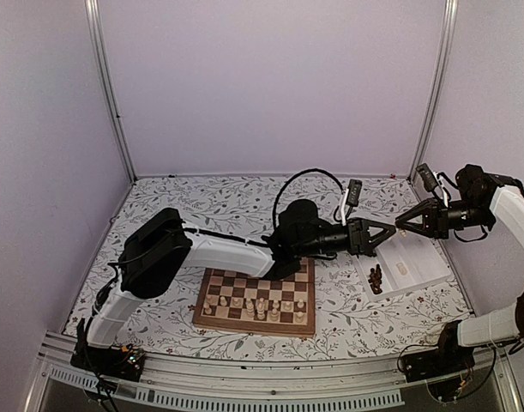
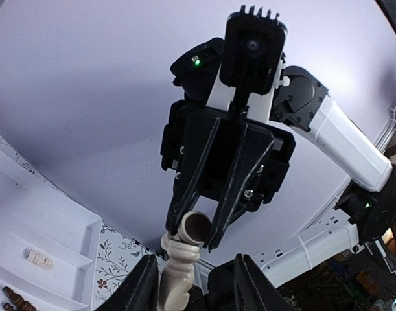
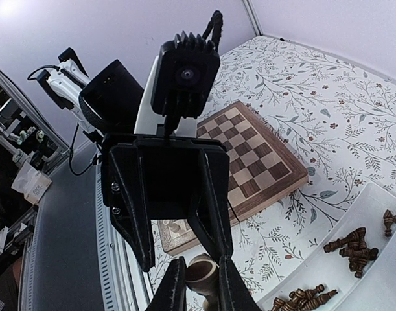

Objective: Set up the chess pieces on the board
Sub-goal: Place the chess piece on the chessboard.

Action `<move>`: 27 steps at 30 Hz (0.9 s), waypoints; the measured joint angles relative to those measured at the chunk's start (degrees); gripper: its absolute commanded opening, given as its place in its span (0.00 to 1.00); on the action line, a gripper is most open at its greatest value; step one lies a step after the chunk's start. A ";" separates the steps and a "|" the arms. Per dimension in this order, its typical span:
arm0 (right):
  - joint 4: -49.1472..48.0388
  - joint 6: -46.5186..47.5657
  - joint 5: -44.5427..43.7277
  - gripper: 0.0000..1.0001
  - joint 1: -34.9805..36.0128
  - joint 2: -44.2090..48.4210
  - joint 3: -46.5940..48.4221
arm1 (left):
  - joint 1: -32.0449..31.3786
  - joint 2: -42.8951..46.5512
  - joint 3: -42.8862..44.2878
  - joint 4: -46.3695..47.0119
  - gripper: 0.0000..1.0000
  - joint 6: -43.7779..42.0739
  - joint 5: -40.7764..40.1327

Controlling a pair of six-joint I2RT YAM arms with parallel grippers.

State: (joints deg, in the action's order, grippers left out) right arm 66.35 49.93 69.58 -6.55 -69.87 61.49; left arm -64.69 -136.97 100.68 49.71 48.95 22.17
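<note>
At the far left the left arm [image 1: 219, 253] rose from its base and reached rightward across the flower-patterned table [image 1: 159, 206], passing over the far edge of the board [image 1: 244, 281]. The board lay flat in front of the arms, near the middle of the table. Cream pieces [image 1: 253, 305] stood upright on its nearest rows, and part of its far side was hidden under the arm.

Right of the board, in the air above the left part of the white tray [image 1: 420, 257], the left gripper [image 1: 387, 232] and the right gripper [image 1: 402, 225] met tip to tip. Between them was one cream piece [image 2: 180, 262], off the board and clear of the tray. The left gripper was released: its fingers [image 2: 142, 288] stood on either side of the piece's slimmer end, spread wider than it, with a gap showing on one side. The right gripper was clenched on the piece's round, dark-bottomed base, with a finger [image 2: 191, 188] pressed against each side of it.

Further right and lower, the tray sat on the table near the board's right edge. Dark pieces [image 1: 375, 277] lay in loose heaps at its near-left end, and a single pale piece [image 2: 39, 259] lay on its side in a neighbouring compartment. The right arm came in from the far right edge of the overhead view, bent toward the meeting point
</note>
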 measured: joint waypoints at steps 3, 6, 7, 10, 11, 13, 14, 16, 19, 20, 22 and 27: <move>-0.42 -0.07 0.00 0.16 0.00 0.00 0.00 | 0.02 0.00 -1.05 1.29 0.40 1.90 0.66; -0.90 -0.13 0.02 0.16 0.00 0.00 0.00 | 0.09 0.00 -1.57 1.81 0.46 3.43 1.31; -0.98 -0.17 0.02 0.16 0.00 0.00 0.00 | 0.11 0.00 -1.57 1.84 0.47 3.67 1.38; -1.27 -0.22 0.07 0.16 0.00 0.00 0.00 | 0.17 -0.02 -1.57 1.86 0.48 4.57 1.60; -1.29 -0.24 0.07 0.16 0.00 0.00 0.00 | 0.20 -0.09 -1.55 1.86 0.48 4.79 1.64; -1.31 -0.26 0.07 0.16 0.00 0.00 0.00 | 0.24 -0.39 -1.25 1.88 0.47 5.18 1.84; -1.31 -0.26 0.07 0.16 0.00 0.00 0.00 | 0.24 -0.66 -1.07 1.88 0.46 5.44 1.92; -1.36 -0.33 0.09 0.16 0.00 0.00 0.00 | 0.26 -1.31 -0.74 1.92 0.42 6.01 2.34; -1.53 -0.42 0.09 0.16 0.00 0.00 0.00 | 0.26 -2.36 -0.66 2.12 0.35 6.88 2.91; -1.60 -0.42 0.09 0.16 0.00 0.00 0.00 | 0.26 -2.67 -0.66 2.10 0.34 7.13 2.99; -1.75 -0.44 0.09 0.16 0.00 0.00 0.00 | 0.28 -2.95 -0.66 2.08 0.33 7.50 3.17; -2.05 -0.46 0.09 0.16 0.00 0.00 0.00 | 0.37 -2.99 -0.66 2.82 0.37 7.89 3.34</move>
State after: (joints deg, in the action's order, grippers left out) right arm 64.29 49.47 69.67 -6.55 -69.87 61.49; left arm -64.31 -139.96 100.03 52.53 56.84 25.52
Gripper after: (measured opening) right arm 0.159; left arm 0.341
